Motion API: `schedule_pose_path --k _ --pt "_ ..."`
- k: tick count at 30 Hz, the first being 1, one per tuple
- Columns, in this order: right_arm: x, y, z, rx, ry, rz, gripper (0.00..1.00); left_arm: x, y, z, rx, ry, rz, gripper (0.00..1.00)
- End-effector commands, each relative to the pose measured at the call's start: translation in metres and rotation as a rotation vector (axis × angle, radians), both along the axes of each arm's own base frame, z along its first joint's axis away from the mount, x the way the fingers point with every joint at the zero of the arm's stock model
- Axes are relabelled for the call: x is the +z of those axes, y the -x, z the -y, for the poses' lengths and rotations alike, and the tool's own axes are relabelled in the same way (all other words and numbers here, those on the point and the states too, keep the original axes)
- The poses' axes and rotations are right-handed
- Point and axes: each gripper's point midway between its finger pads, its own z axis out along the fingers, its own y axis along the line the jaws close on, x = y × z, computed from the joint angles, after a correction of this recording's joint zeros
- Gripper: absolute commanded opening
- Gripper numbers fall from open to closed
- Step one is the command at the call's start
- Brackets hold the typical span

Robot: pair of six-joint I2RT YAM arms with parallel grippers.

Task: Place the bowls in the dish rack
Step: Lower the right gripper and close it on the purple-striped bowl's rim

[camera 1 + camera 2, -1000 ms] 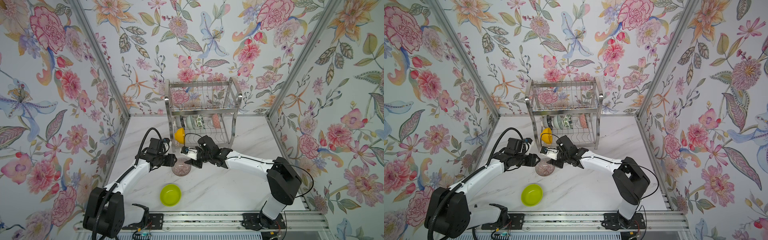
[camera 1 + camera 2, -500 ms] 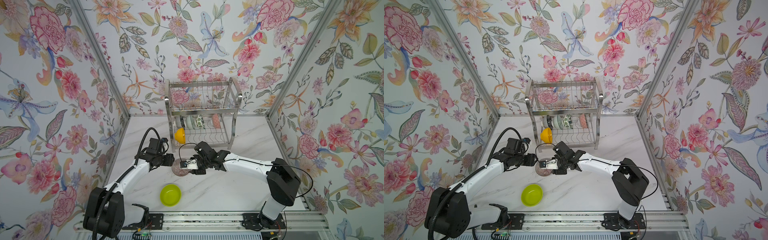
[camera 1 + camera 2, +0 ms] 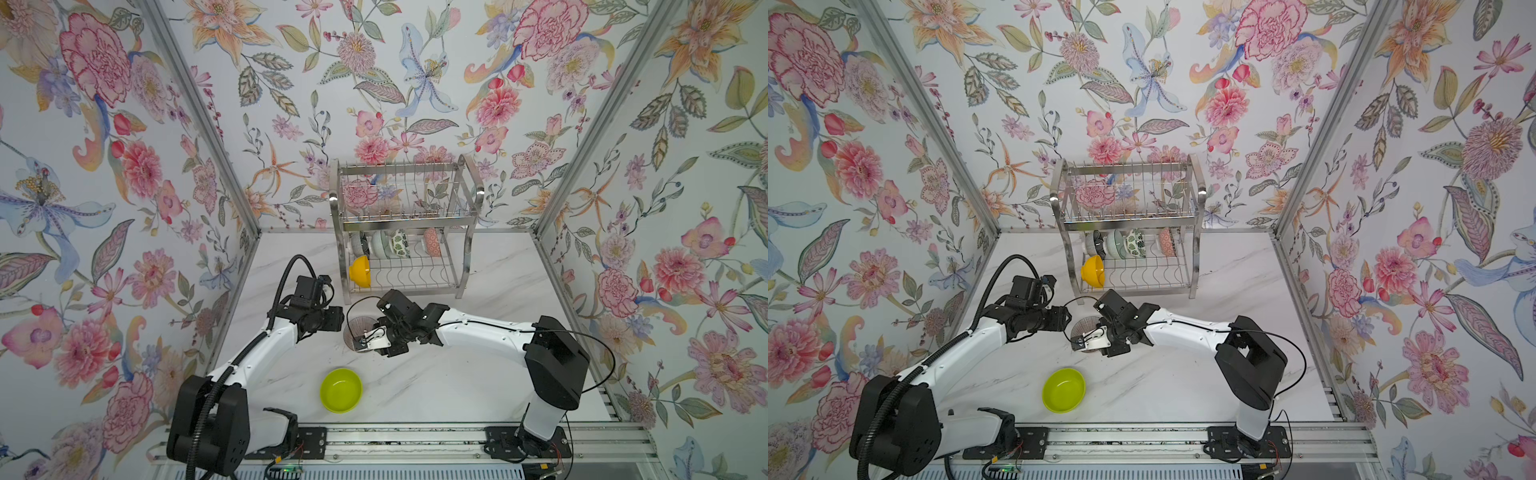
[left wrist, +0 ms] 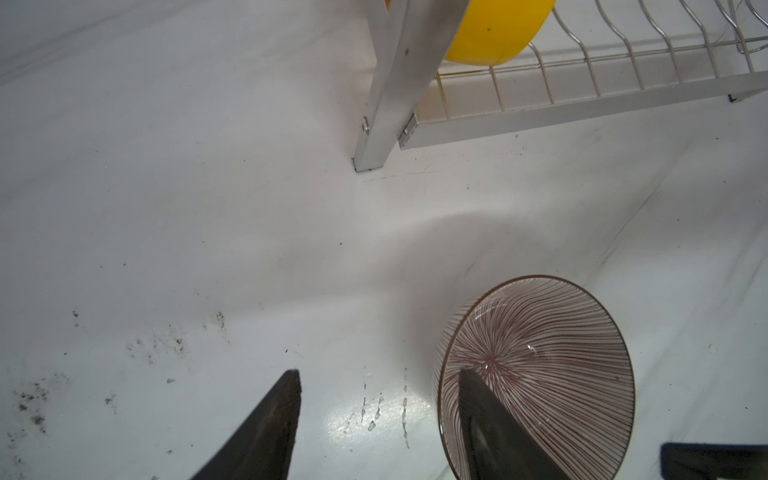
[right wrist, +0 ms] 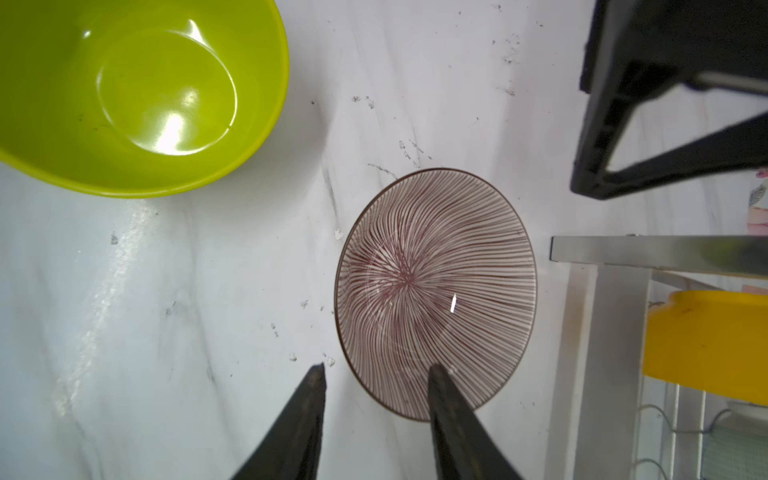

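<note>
- The pinkish-brown ribbed bowl [image 5: 436,291] sits upright on the white marble bench [image 3: 457,386], just in front of the dish rack's near left post, with both arms meeting over it.
- The left tool [image 4: 379,374] has its jaws well apart. One finger [image 4: 490,428] hangs over the inside of the ribbed bowl and the other is outside, over the bare bench, so the rim lies between them without being pinched.
- The right tool [image 5: 377,368] comes in from the opposite side, also spread open. One finger [image 5: 453,419] is over the bowl's inner wall near the rim and the other is off the bowl, above the bench. It is not clamped on anything.
- The lime green bowl [image 3: 340,390] stands upright on the bench nearer the front rail, well apart from the rack.
- The dish rack [image 3: 469,257] stands at the back, against the flowered wall.
- On its lower tier, the orange-yellow bowl [image 3: 360,271] is tipped on its side at the front left end.
- Behind it, four bowls stand on edge in a row: a dark-patterned bowl [image 3: 356,246], a pale mint bowl [image 3: 380,244], a leaf-print bowl [image 3: 400,243] and an orange-sided bowl [image 3: 432,242].
</note>
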Motion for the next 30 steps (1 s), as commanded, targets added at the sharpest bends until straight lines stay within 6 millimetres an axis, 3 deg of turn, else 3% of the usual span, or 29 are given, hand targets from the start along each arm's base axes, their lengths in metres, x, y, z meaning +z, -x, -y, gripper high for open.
schedule_pose_path --k 1,19,30 --pt "-0.004 0.0 -0.001 0.029 0.053 0.024 0.42 0.006 -0.001 -0.005 0.019 -0.009 0.006 0.64" --pt "-0.027 0.003 -0.006 0.069 0.136 0.048 0.37 0.004 -0.001 -0.006 0.021 -0.017 0.001 0.64" --pt "-0.035 0.002 -0.012 0.085 0.14 0.063 0.28 0.003 -0.001 -0.006 0.019 -0.017 -0.003 0.65"
